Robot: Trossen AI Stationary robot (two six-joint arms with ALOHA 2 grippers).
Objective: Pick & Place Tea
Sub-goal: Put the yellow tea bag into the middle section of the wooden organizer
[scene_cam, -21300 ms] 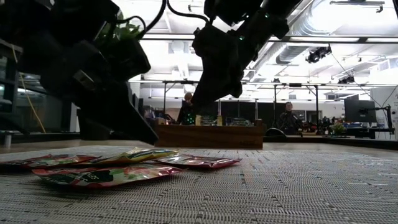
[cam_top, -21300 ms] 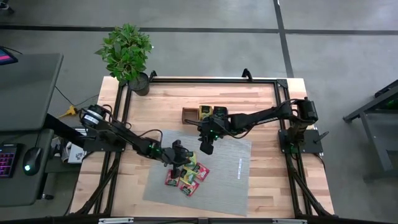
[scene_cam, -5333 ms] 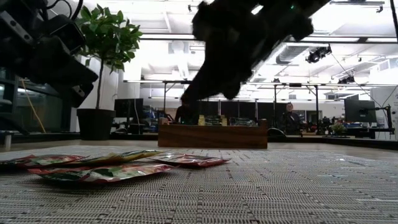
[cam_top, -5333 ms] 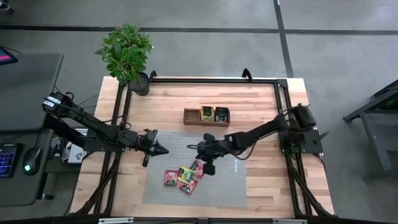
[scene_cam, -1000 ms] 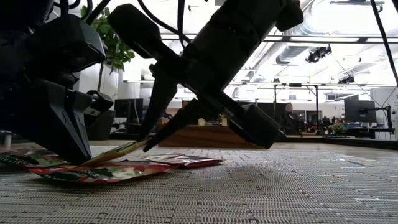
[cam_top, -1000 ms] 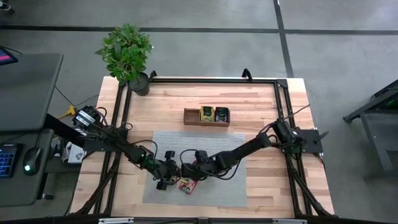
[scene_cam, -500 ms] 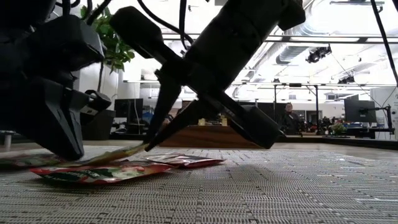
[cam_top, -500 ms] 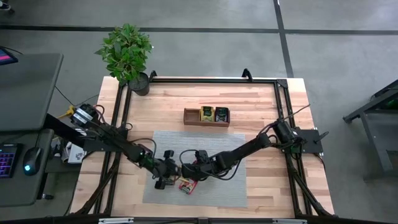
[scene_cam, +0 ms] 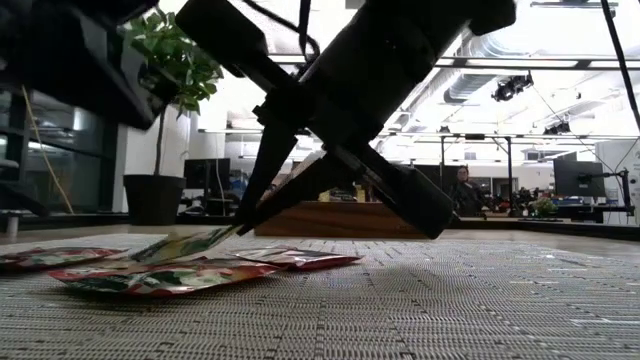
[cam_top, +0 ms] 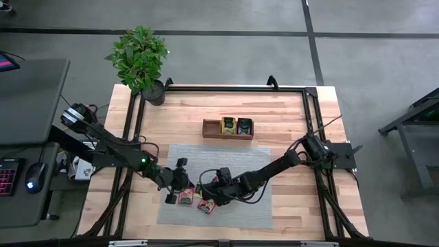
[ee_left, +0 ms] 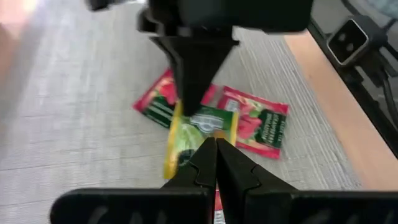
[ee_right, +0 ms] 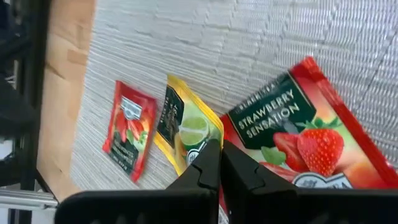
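1. red sachets (scene_cam: 160, 278) are being left flat on the grey mat (cam_top: 254, 206), at its front left.
2. the yellow sachet (scene_cam: 185, 243) is being pinched at its edge by the right gripper (scene_cam: 243, 226), fingers fully closed on it, one end tilted up.
3. the left gripper (cam_top: 177, 184) is being kept closed and empty, just beside the pile.
4. the wooden tray (cam_top: 227, 127) is being seen farther back, sachets inside.

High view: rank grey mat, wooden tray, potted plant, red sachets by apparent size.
1. grey mat
2. potted plant; it stands taller, nearer the camera, so its lead over the tray is unsure
3. wooden tray
4. red sachets, each alike, smallest
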